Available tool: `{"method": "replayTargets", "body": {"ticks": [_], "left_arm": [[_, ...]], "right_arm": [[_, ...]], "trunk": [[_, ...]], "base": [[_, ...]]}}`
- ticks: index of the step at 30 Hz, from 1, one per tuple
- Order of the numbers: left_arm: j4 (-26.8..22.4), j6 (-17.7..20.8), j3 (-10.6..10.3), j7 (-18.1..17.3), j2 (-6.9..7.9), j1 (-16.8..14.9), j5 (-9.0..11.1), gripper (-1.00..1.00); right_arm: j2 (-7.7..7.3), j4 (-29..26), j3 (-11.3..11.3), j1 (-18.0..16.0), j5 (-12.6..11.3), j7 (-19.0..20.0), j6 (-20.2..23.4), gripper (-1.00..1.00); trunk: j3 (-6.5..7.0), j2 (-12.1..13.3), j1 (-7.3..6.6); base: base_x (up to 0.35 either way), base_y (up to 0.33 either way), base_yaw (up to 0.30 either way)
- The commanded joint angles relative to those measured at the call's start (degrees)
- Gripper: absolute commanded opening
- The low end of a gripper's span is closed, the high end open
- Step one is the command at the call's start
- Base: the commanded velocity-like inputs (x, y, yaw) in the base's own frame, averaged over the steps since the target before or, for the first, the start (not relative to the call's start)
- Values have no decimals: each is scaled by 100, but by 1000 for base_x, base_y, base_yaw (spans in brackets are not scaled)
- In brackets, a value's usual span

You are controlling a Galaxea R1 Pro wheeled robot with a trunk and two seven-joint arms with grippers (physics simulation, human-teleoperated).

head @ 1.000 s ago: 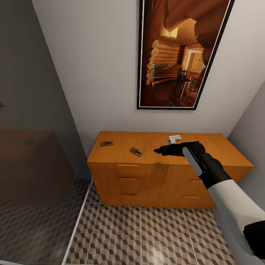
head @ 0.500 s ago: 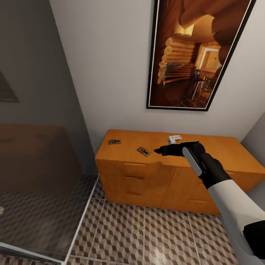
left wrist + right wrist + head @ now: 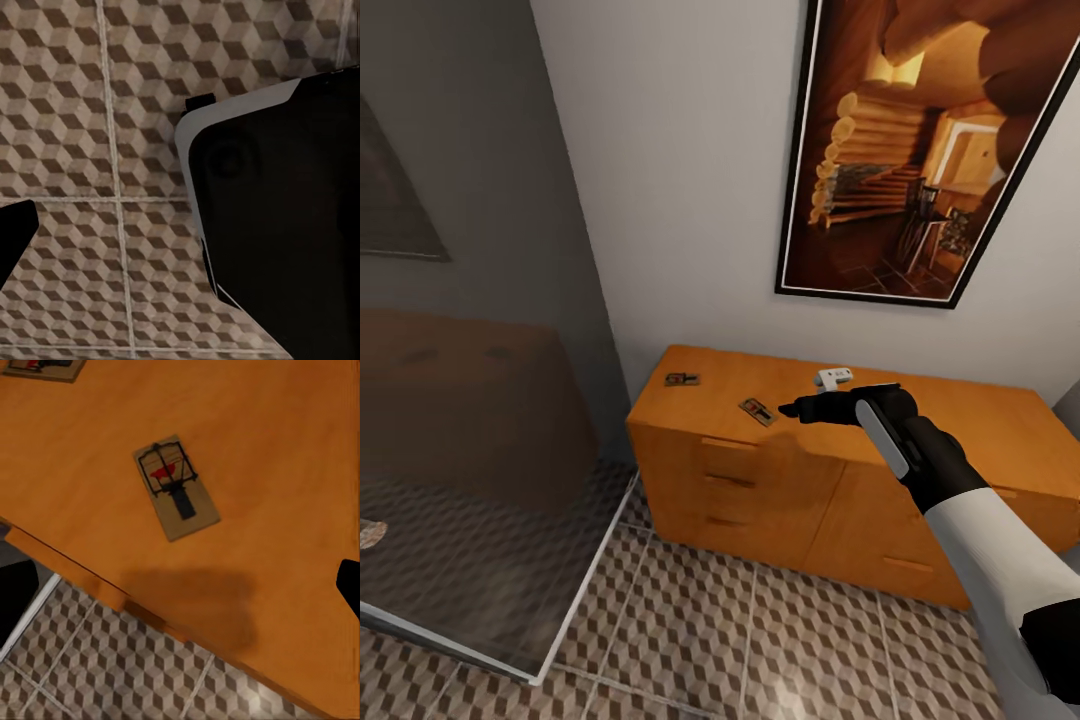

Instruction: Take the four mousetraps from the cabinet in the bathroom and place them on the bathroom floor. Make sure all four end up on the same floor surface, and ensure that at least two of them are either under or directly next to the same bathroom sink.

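Held over the top of the cabinet [image 3: 960, 430], with the right gripper [image 3: 792, 409] pointing down at it: probably lined up that way so as to come down on a flat mousetrap from above. Fingers wide apart in the right wrist view, nothing between them. Nearest mousetrap [image 3: 757, 411] flat on the cabinet top close to its front edge, just ahead of the fingertips and below them, not touched. Seen in the right wrist view as a small wooden slab [image 3: 176, 487] with its wire bar and red tab facing up, lying askew to the cabinet's front edge. Second mousetrap [image 3: 682, 379] farther along the cabinet top, near the corner by the glass, well apart from the gripper. Nothing yet on the tiled floor [image 3: 760, 640] in front of the cabinet. Likely next: reach a little farther forward, lower, and close on the slab's narrow sides.
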Motion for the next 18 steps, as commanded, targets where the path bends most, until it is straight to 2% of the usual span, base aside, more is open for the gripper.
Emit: {"method": "replayTargets", "body": {"ticks": [1,11,18], "left_arm": [[20,-34,-48,-14,-5,-7,45,100],[18,-38,-48,-14,-5,-7,45,100],[18,-41,-48,-14,-23,-7,45,100]], "right_arm": [[-6,-3,9,-5,37,37,15,100],[-9,-1,9,-5,39,34,15,100],[-5,49,9,-5,39,33,15,100]], "trunk": [[-12,-11,3],[-15,-11,3],[-16,-11,3]], "base": [[0,-278,58],[0,-274,11],[0,-93,0]]}}
